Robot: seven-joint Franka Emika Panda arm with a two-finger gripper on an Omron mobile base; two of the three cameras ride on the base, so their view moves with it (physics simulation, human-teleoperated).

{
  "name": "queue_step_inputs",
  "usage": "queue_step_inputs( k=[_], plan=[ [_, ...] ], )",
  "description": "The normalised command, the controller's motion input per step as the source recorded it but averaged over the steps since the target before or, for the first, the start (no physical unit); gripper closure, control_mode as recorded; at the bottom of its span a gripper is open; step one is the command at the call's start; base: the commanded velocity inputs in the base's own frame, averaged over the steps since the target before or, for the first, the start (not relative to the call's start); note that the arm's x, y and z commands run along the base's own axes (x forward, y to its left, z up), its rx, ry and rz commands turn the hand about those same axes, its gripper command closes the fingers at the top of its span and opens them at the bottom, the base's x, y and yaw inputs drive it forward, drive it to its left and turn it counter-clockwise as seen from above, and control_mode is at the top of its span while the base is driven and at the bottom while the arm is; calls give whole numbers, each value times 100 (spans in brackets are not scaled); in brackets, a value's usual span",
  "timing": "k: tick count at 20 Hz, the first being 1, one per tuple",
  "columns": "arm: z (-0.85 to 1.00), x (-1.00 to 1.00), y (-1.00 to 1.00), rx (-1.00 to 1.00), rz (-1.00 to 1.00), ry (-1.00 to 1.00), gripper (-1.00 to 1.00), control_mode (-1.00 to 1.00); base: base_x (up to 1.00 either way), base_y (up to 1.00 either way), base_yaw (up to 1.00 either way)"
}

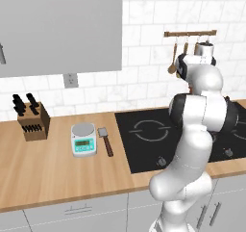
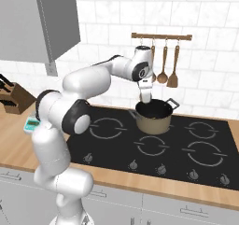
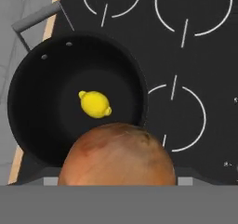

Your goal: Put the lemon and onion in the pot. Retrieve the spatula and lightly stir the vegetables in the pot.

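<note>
The onion [image 3: 118,155], orange-brown with a paler patch, sits big and close at the bottom of the hand view, with my gripper [image 2: 146,99] shut on it just above the pot's near rim. Its fingertips show on either side of the onion. The tan pot [image 2: 154,122] stands on the back middle burner of the black cooktop, and its dark inside [image 3: 37,102] holds the yellow lemon [image 3: 95,104] near the centre. On the wooden counter left of the cooktop lies the spatula [image 1: 105,140], grey blade at the far end, dark handle pointing toward the front edge.
A small kitchen scale [image 1: 84,139] stands just left of the spatula, and a knife block [image 1: 32,122] farther left. Copper-brown spoons [image 2: 163,66] hang from a wall rail behind the pot. Knobs line the cooktop's [image 2: 196,149] front edge.
</note>
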Motion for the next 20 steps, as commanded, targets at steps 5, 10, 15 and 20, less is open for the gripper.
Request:
queue_step_inputs(
  k=[5, 10, 15, 20],
  plan=[
    [-51, 47, -44, -4, -3, 0, 100, -100, 0, 0, 0],
    [-49, 16, -27, 0, 2, 0, 100, -100, 0, 0, 0],
    [-58, 12, -7, 0, 9, 0, 100, -100, 0, 0, 0],
    [-49, 20, 0, -1, 14, -1, 100, -100, 0, 0, 0]
  ],
)
